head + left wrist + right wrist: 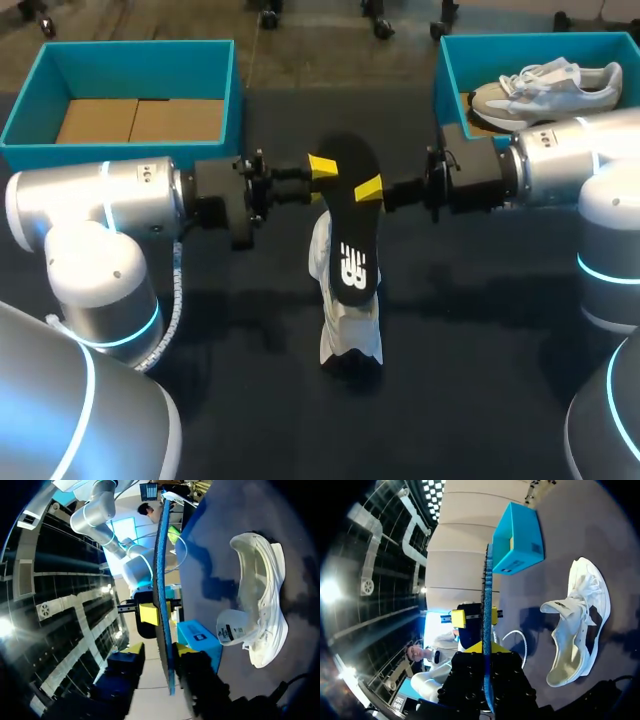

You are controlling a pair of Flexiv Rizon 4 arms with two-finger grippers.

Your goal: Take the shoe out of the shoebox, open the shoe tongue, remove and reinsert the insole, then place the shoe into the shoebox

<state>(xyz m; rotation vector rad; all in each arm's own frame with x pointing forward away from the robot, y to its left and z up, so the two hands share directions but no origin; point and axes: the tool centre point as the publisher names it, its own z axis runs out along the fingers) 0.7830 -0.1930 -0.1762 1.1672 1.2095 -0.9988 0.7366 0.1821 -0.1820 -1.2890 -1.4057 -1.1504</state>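
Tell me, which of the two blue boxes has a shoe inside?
The blue box at the far right, beside the right arm: a pale shoe lies inside it. The other blue box, at the far left, shows only its bare brown bottom.

So the insole (350, 215) is up off the table (250, 400), one edge of its far end pinched in the right gripper (370, 188), with the left gripper (322, 168) right at the opposite edge, so the two face each other across it. Below them, a bit nearer the robot, the shoe (350, 335) lies on the table under the insole's near end. Behind the left gripper, out toward its arm's side, sits one shoebox (120, 150) with cardboard (140, 120) in its bottom, and behind the right gripper sits the other shoebox (452, 80) with a second shoe (545, 85) in it.
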